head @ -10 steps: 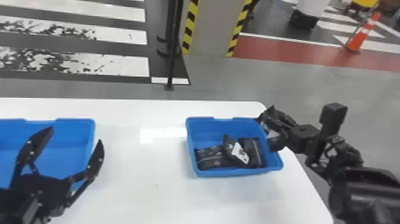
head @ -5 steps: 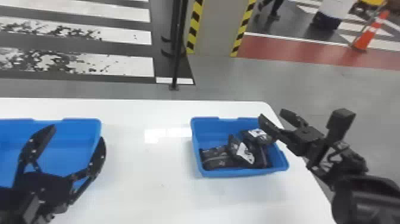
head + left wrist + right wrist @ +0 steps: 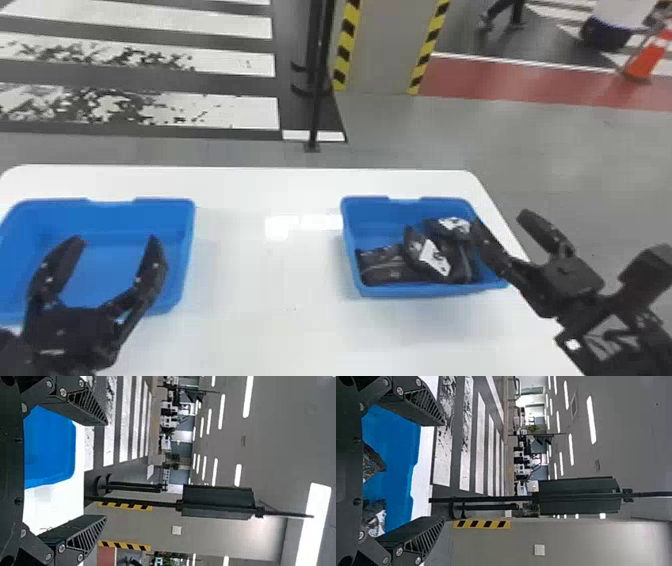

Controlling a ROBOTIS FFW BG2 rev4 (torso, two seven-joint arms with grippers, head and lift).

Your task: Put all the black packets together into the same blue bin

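Note:
Several black packets (image 3: 391, 266) lie heaped in the right blue bin (image 3: 353, 235), some with white labels. My right gripper (image 3: 505, 227) stands open just off that bin's right side, its fingers free of any packet. In the right wrist view, the right gripper (image 3: 443, 471) is spread wide, with a packet (image 3: 374, 464) inside the bin (image 3: 395, 435) beyond it. The left blue bin (image 3: 125, 250) has no packet visible in it. Over its near part my left gripper (image 3: 119, 240) is open; in the left wrist view, the left gripper (image 3: 106, 470) holds nothing.
Both bins stand on a white table (image 3: 260, 280), with a stretch of tabletop between them. Past the far edge are a thin black post (image 3: 316, 100) and a pillar with striped edges (image 3: 382, 50). An orange cone (image 3: 645, 60) stands on the floor at the far right.
The right gripper has opened and drawn back to the right from above the bin. A white-labelled packet it was at now lies at the bin's back right. The left arm has moved a little to the left.

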